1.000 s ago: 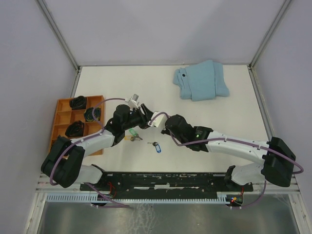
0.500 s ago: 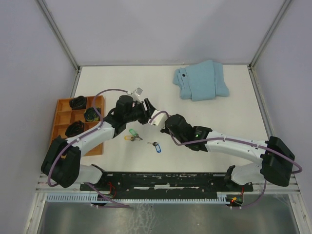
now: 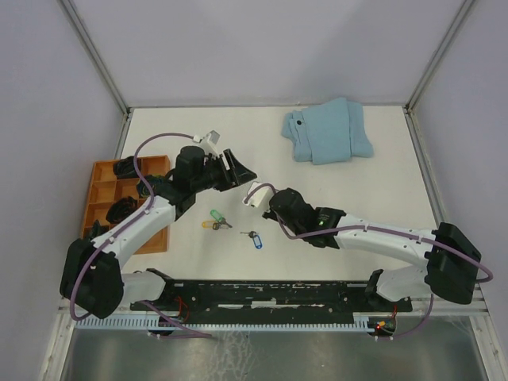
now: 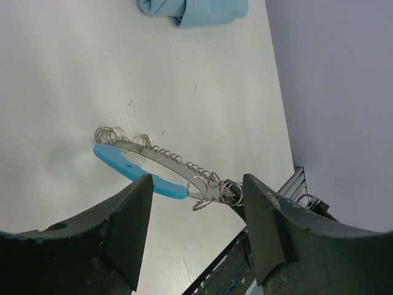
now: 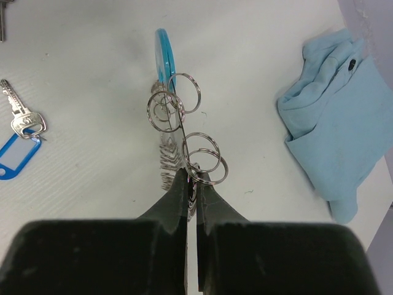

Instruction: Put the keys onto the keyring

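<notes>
Top external: counter [image 3: 373, 190], both arms meeting mid-surface, keys [image 3: 216, 221] loose nearby.
Left hand [image 3: 236, 168] gaping, empty; right hand [image 5: 191, 178] clamped on keyring [image 5: 163, 55] wire end, near blue-tagged key [image 5: 18, 142]. Risk: thin pinch lets loop swivel or slip during threading.

Both arms, the left arm [image 3: 147, 221] and the right arm [image 3: 381, 238], have white links between bulky black joints; a thin purple cable [image 3: 140, 155] runs along each; the left hand [image 4: 196, 184] has broad, matt black fingers; the right hand [image 5: 191, 178] has narrow black ones; a white mount [image 3: 211, 138] sits at the wrist.
</notes>
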Motion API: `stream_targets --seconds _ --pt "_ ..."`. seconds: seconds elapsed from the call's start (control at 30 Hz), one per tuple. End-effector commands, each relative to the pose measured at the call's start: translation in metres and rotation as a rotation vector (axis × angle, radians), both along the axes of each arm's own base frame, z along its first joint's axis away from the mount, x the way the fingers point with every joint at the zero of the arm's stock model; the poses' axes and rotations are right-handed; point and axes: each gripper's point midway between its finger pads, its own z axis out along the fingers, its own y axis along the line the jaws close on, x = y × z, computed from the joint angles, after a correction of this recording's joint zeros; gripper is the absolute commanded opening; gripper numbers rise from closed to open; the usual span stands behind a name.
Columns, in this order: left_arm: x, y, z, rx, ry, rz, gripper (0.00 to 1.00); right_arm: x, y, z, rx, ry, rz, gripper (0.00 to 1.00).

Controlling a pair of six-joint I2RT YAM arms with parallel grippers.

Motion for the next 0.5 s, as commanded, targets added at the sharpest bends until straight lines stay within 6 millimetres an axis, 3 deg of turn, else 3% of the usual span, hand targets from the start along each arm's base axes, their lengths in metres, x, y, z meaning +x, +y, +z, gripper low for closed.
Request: stream_targets --seconds 0.0,0.2,0.47 --pt "0.015 0.007 0.033 -0.019 -0.11 0.01 0.67 -0.021 -0.013 -0.028 -0.081 0.1 0.041 0.01" --pt "0.017 -0.025 0.035 -0.099 -0.051 -0.165 0.68 -0.02 -0.012 -0.03 -0.102 0.103 0.048 0.01" --pt "0.015 -0.045 0.015 -0.123 0.027 -0.271 0.69 -0.016 -0.009 -0.028 -0.12 0.093 0.056 0.01"
